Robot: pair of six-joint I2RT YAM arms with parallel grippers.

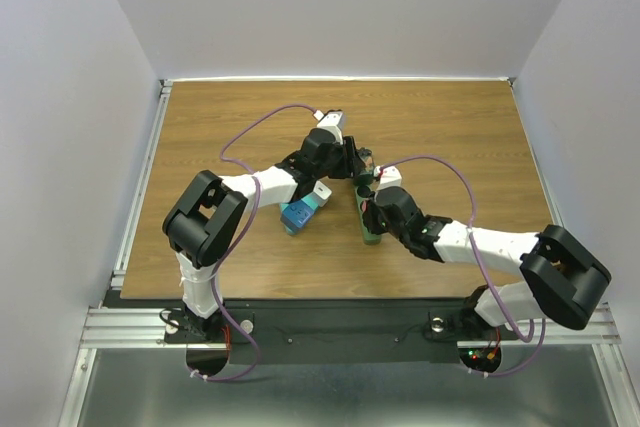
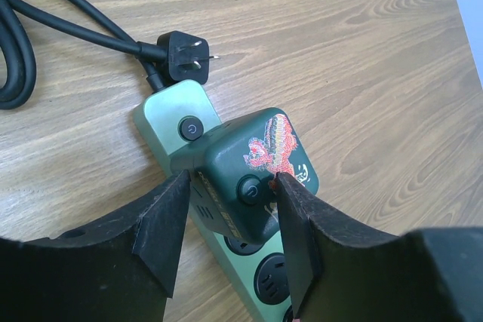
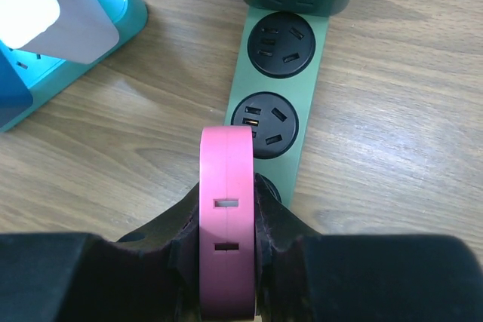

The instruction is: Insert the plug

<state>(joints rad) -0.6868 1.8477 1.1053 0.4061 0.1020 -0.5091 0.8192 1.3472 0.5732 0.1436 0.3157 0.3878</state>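
Brown wooden desk holds a long pale-green plastic power strip. Dark-green plastic plug block w/ dragon pic sits on it: prob. hard, light, smooth. Your left tool is part open at its flat sides; right tool pinches a thin pink piece.

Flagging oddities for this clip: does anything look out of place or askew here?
The power strip has its own black plug lying loose on the table, plugged into nothing. Nothing looks spilled or broken.
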